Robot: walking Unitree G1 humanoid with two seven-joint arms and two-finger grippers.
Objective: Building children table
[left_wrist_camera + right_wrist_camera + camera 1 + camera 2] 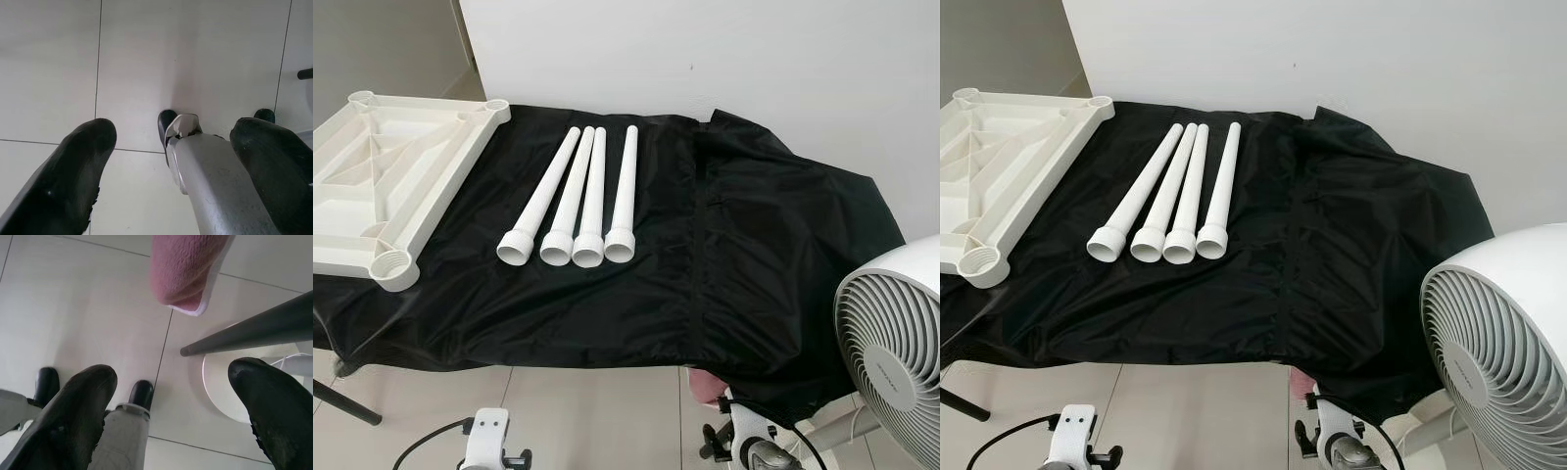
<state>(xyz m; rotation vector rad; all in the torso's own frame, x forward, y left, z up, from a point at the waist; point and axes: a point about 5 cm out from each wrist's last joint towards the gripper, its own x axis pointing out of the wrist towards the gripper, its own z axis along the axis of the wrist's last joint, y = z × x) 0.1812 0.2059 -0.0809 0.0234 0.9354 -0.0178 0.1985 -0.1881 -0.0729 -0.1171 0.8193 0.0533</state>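
Left eye view: four white legs (576, 201) lie side by side mid-cloth, sockets toward me; upturned tabletop (386, 181) lies on the black cloth's (754, 255) left part. Legs look light, stiff, slick; I'd grip mid-shaft. Left gripper (168, 166) and right gripper (171, 416) hang spread above floor tiles (54, 63).

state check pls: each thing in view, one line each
tabletop: upside down on the black cloth, leg sockets empty
four legs: loose, lying side by side on the cloth, none fitted
black cloth: spread, wrinkled
fan: on the floor at right
left gripper: open, empty, hanging
right gripper: open, empty, hanging
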